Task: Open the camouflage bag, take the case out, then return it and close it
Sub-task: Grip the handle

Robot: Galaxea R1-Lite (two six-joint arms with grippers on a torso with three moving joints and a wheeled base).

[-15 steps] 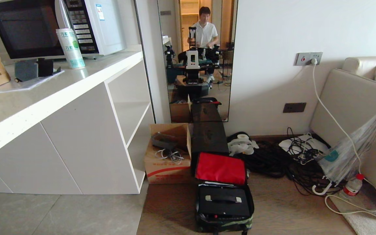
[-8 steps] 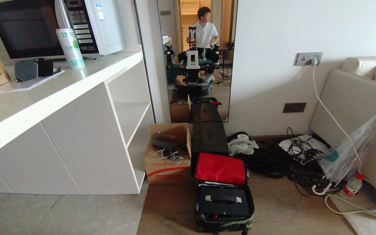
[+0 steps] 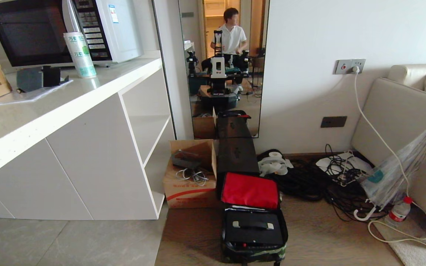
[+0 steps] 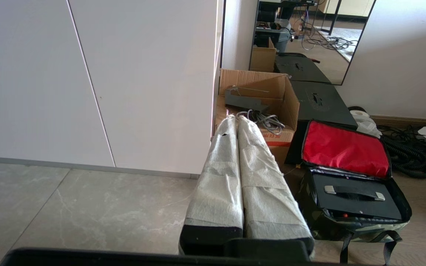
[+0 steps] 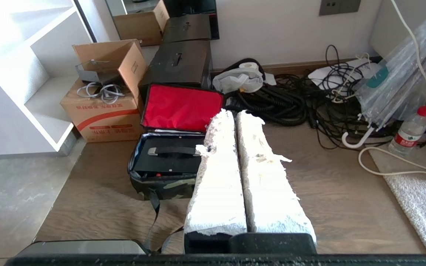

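The bag (image 3: 253, 236) lies open at lower centre of the head view, the case (image 3: 253, 227) inside. Both the left gripper (image 4: 235, 120) and the right gripper (image 5: 231, 112) are closed, empty.

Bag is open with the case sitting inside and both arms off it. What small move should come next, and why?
Probably reach one gripper toward the case handle, opening on the way. The camouflage bag lies unzipped, its red flap propped back; the left gripper and right gripper are both shut, holding nothing.
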